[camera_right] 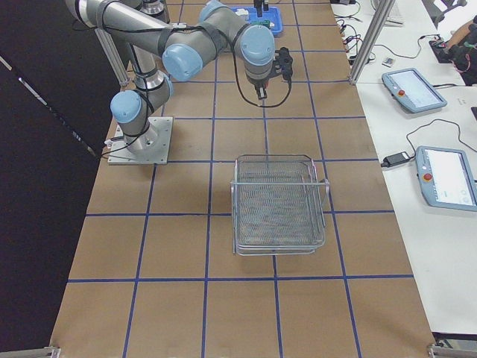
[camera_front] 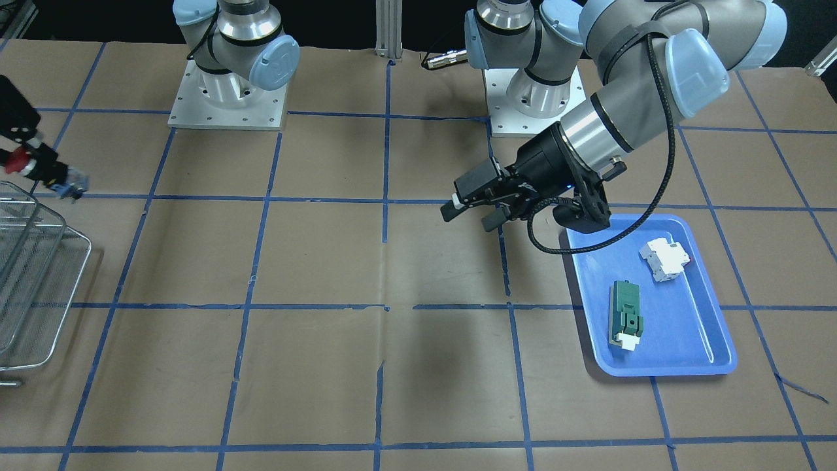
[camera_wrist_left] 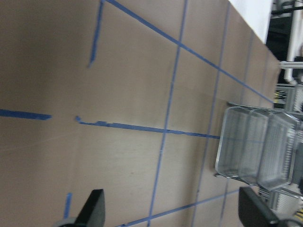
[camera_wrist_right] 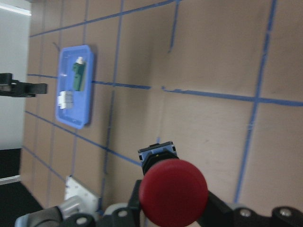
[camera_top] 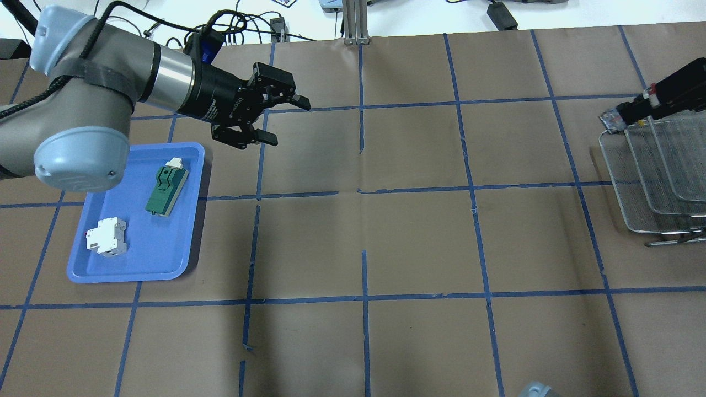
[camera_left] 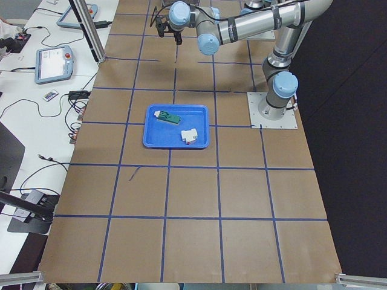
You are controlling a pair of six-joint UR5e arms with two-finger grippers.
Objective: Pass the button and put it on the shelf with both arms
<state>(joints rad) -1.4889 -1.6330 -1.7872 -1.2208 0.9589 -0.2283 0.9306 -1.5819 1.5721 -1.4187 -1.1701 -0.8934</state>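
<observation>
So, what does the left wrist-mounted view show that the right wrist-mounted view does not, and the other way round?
Only the left wrist-mounted view shows the shelf, at the right of the picture, and the left gripper, open with nothing between its fingers. Only the right wrist-mounted view shows the button, its red cap facing the camera, held in the right gripper. Farther away it shows the blue tray with the green block and the white breaker in it. Both share the brown table with its blue tape lines.

The left gripper (camera_top: 287, 122) hung tilted, its jaws spread wide; the right gripper (camera_top: 646, 103) was clamped on the button (camera_top: 616, 118).
</observation>
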